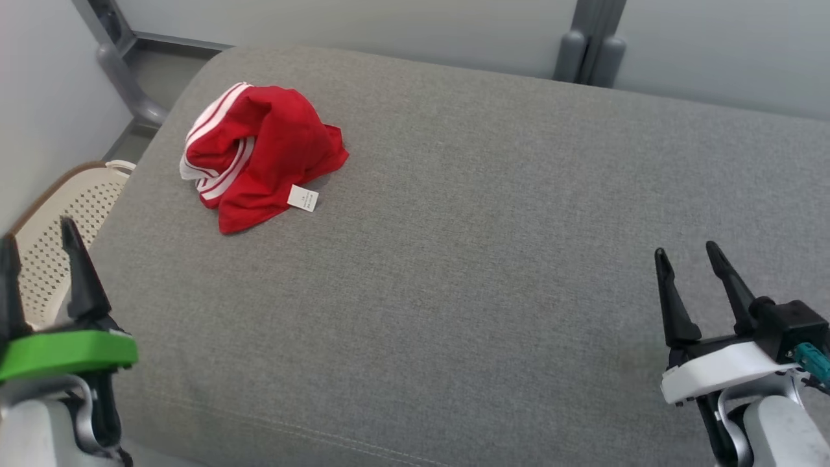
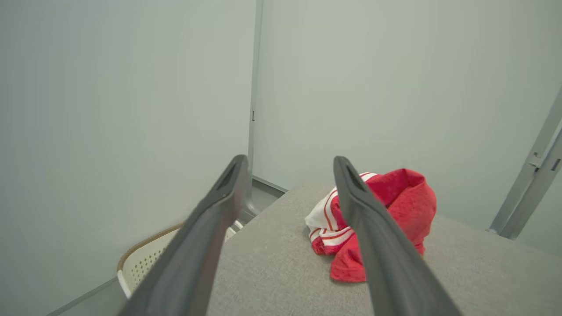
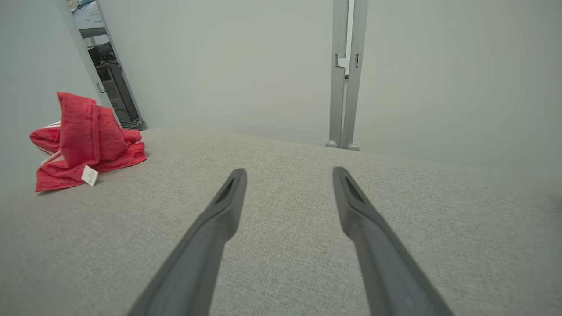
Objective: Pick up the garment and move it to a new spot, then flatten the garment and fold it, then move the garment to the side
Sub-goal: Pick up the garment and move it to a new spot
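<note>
The garment (image 1: 266, 152) is a red jersey with white striped trim, crumpled in a heap at the far left of the grey padded surface (image 1: 486, 259), a small white label sticking out at its near edge. The left wrist view shows the garment (image 2: 404, 197) ahead and to the right, partly behind one finger; in the right wrist view the garment (image 3: 83, 140) lies far to the left. My left gripper (image 1: 35, 233) stands open at the lower left, well short of the heap. My right gripper (image 1: 687, 250) stands open at the lower right, far from it. Both hold nothing.
A cream perforated basket (image 1: 58, 214) with a brown rim stands off the surface's left edge, beside my left gripper. Grey metal frame posts (image 1: 590, 45) and pale walls close the far side. The surface's rounded edge runs along the left and front.
</note>
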